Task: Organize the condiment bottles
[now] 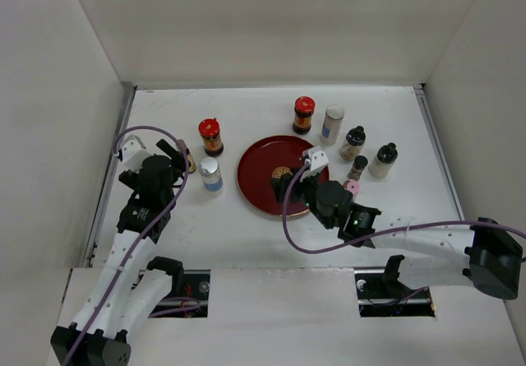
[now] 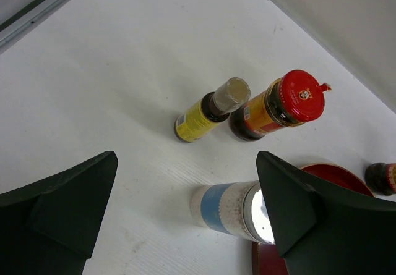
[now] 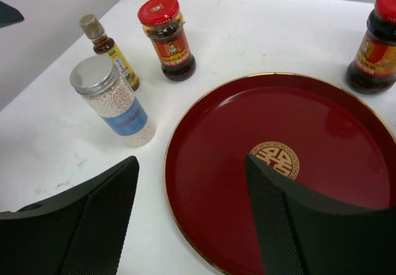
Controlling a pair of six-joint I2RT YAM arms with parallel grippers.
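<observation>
1. Top view: on the desk (image 1: 246, 111), bottles ring the red plate (image 1: 259, 164). A red-lidded jar (image 1: 210, 136) stands at its 10 o'clock and a shaker (image 1: 210, 174) at 9. A second jar (image 1: 304, 113) and a white canister (image 1: 332, 124) stand at 1. The black-capped bottles (image 1: 353, 143) and a pink-capped bottle (image 1: 352, 187) are at 3 to 4.
2. Left wrist view: the left pincer (image 2: 185, 164) is spread wide and holds nothing. The shaker (image 2: 226, 208) sits near its right finger and is probably the next pick. Centre on it first, then close below the cap. A yellow bottle (image 2: 207, 109) and the jar (image 2: 281, 105) crowd 12 o'clock.
3. Right wrist view: the right pincer (image 3: 192, 164) is only part open and empty, above the plate (image 3: 278, 120), so it could block a placement there.
</observation>
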